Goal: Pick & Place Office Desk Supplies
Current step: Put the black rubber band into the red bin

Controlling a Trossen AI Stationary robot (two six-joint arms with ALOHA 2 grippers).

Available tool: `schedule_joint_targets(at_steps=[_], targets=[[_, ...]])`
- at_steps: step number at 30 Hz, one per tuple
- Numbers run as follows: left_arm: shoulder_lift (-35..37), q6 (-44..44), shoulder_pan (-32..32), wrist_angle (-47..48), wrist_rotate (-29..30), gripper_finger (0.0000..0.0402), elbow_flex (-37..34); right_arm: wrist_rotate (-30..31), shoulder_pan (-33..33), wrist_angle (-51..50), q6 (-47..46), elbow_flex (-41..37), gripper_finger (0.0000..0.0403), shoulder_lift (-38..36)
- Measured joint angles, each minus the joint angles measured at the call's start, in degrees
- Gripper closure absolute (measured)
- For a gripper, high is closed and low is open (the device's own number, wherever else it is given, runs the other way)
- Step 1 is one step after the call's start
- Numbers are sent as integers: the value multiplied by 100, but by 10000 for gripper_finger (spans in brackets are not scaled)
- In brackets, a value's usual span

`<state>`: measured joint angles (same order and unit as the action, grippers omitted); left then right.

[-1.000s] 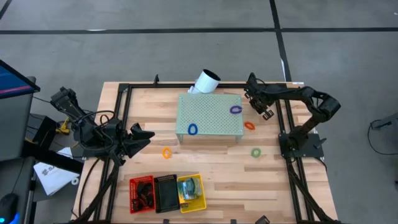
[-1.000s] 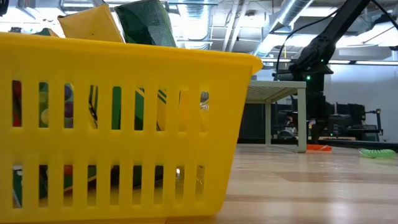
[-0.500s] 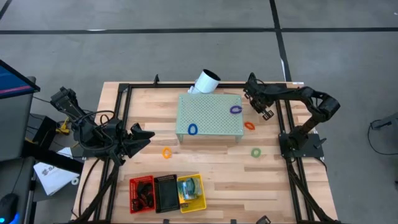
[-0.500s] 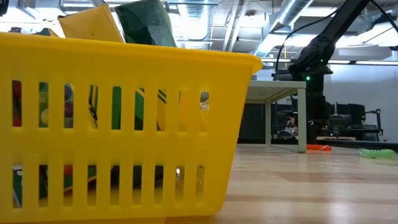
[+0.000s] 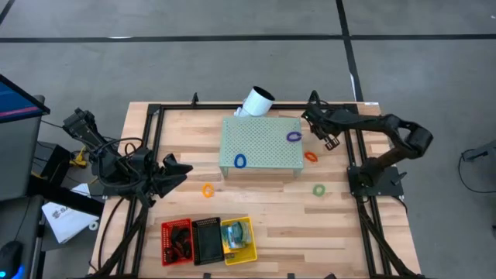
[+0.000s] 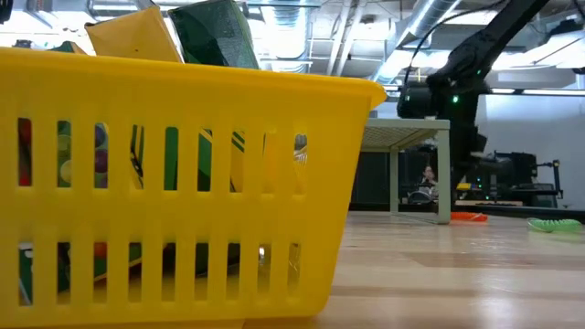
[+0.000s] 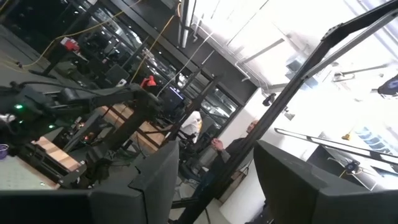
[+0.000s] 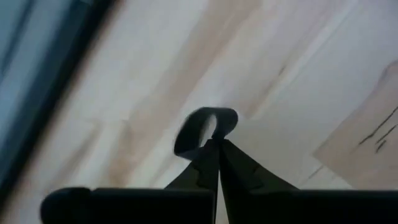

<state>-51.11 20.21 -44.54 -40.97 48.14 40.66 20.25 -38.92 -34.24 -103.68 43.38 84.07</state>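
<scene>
**Right hand pinches a dark loop**

Only the wrist view shows it: the right hand (image 8: 216, 144) is clamped on a dark loop (image 8: 205, 127) above the table (image 5: 341, 225), just right of the pale green stand (image 5: 261, 144). The left hand (image 5: 180, 168), fingers half apart and holding nothing, waits left of the stand. Near it, 3 baskets; the yellow basket (image 6: 183, 174) holds crayon boxes (image 6: 219, 32).
</scene>
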Motion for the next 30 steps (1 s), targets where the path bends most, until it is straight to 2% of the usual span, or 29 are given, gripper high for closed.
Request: schedule_joint_targets(at_steps=[10, 15, 19, 22, 26, 30], targets=[[-10, 0, -4, 7, -160, 197, -2, 1072, 773, -872, -698, 5, 402, -1564], [-109, 17, -67, 207, -187, 197, 0, 1705, 1747, -948, -887, 19, 403, -2518], [-291, 14, -152, 386, -388, 197, 0, 2266, 2887, -946, -885, 200, 403, -2986], [-464, -70, -172, 442, -602, 197, 0, 2848, 3847, -834, -806, 436, 403, -3015], [-704, -80, -94, 472, -802, 197, 69, 3355, 4924, -457, -543, 839, 403, -2695], [-912, -87, 34, 536, -802, 197, 159, 3806, 5698, 481, 295, 1310, 403, -2093]])
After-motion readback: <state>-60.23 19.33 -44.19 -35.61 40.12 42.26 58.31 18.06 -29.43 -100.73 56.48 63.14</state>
